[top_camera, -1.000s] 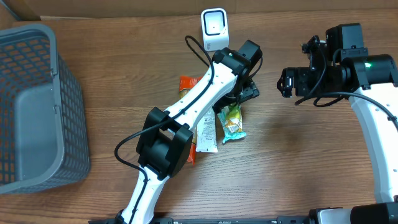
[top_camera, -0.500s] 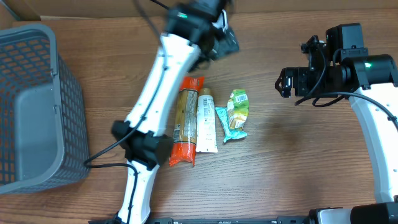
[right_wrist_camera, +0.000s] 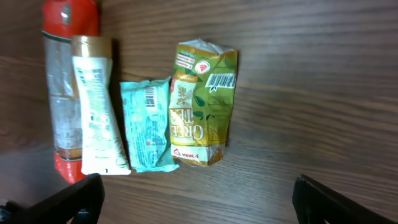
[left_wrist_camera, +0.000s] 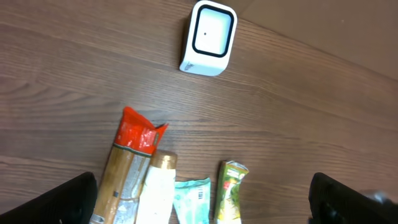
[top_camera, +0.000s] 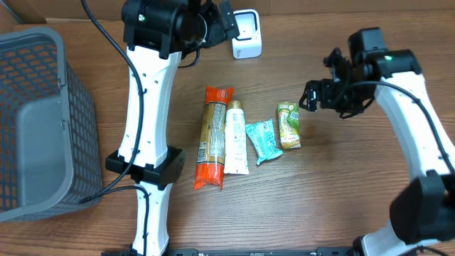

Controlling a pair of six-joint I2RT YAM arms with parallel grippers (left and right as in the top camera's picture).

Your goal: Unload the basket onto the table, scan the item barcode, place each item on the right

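The green tea packet (top_camera: 288,125) lies flat on the desk (top_camera: 341,199), on the near side of the white scanner (top_camera: 246,33) and a little toward the right arm. Its long axis runs toward and away from the scanner's edge of the desk. The printed face is up, and the barcode (right_wrist_camera: 222,81) sits at the end nearer the scanner. It is the last thing in a row of four that all lie the same way. Moving from it back under the scanner there is a teal packet (top_camera: 263,140) touching its side, then a white tube (top_camera: 235,139), then a long orange bag (top_camera: 212,139). The right hand (top_camera: 316,89) hangs over the desk just beside the green packet, fingers spread wide and holding nothing. The left hand (top_camera: 219,18) is raised right next to the scanner, also spread wide and empty. A grey basket (top_camera: 35,121) stands well away from the scanner, on the left arm's side.
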